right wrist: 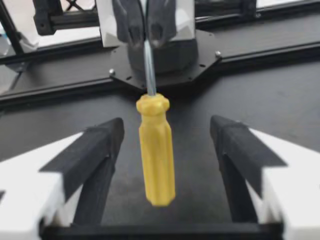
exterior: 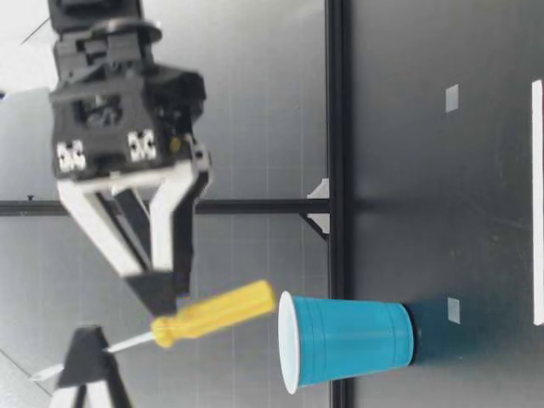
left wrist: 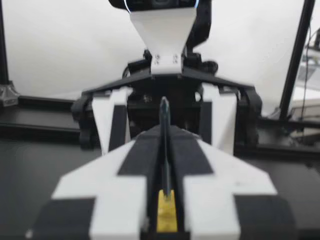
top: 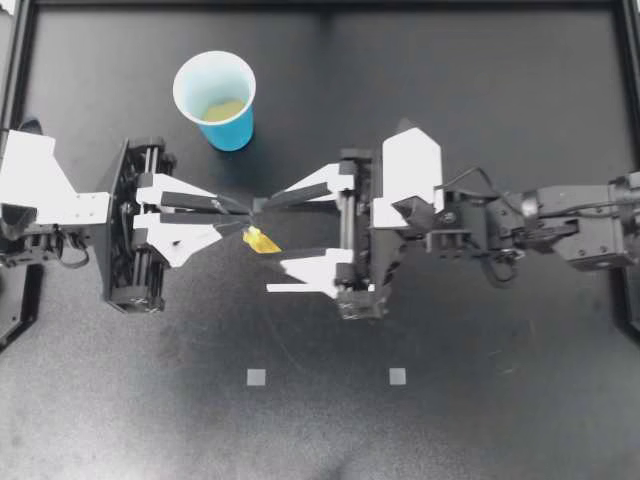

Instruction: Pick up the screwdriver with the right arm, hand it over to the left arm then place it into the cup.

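The screwdriver (top: 260,240), with a yellow handle and thin metal shaft, hangs in the air between my two grippers. My left gripper (top: 238,208) is shut on its shaft (left wrist: 165,145), and the handle (exterior: 212,314) slopes down toward the table. My right gripper (top: 272,240) stands open, its fingers (right wrist: 90,155) wide on either side of the handle (right wrist: 156,155) without touching it. The blue cup (top: 215,100) stands upright on the table behind the left gripper. In the low view the handle's end is just above the cup's rim (exterior: 289,340).
Two small grey squares (top: 256,377) (top: 397,376) mark the black tabletop in front of the grippers. A black frame rail (top: 320,5) runs along the table's far edge, and the arm bases stand at both sides.
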`<act>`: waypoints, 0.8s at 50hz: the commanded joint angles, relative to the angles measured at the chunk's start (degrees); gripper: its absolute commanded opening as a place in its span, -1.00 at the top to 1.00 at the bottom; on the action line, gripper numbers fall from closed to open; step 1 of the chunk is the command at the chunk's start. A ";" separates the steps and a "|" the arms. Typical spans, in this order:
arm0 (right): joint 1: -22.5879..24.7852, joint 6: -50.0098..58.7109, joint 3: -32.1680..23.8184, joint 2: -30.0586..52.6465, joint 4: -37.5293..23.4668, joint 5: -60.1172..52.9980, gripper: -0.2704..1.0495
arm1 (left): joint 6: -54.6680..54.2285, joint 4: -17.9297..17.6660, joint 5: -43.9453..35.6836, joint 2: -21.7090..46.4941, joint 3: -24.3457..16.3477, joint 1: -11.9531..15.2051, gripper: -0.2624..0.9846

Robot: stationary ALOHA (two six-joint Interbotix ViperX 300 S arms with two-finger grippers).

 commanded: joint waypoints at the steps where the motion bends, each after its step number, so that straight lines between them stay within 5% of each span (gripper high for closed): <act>1: -0.79 -0.18 0.88 -4.39 0.09 -0.88 -0.47 | 0.79 -0.44 -0.35 -0.88 -0.18 0.26 0.46; 12: -2.29 -0.26 7.82 -12.39 0.09 -2.64 -0.47 | 5.98 -3.43 -0.09 -1.93 0.70 4.13 0.46; 40: -2.20 0.09 11.60 -15.82 0.09 -4.39 -0.47 | 16.44 -8.00 0.35 0.35 0.79 25.05 0.46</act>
